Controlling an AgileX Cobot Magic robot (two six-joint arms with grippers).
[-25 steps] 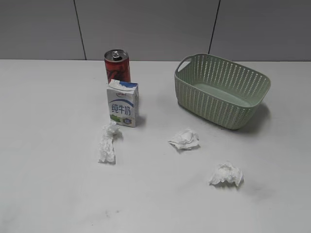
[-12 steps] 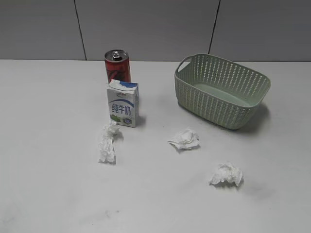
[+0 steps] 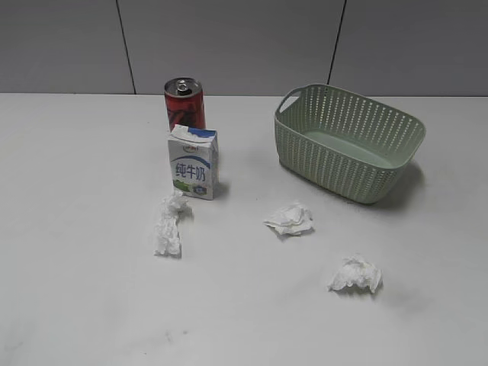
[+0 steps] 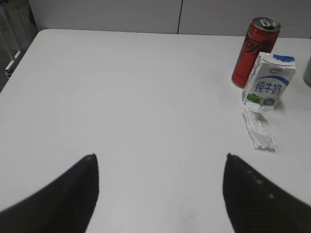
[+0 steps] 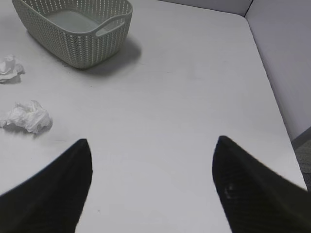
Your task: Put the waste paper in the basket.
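Three crumpled white tissue-paper wads lie loose on the white desk, all outside the pale green perforated plastic basket.

The long twisted wad lies just in front of the upright white-and-blue milk carton, with the red drink can standing behind the carton. A second wad sits near the desk's middle, in front of the basket and apart from it; the third wad lies nearer the camera and to the right. The basket interior appears bare. The left tool hovers over bare desk with its dark fingers spread wide and nothing between them. The right tool is likewise spread apart and holds nothing, with two wads off to its left.
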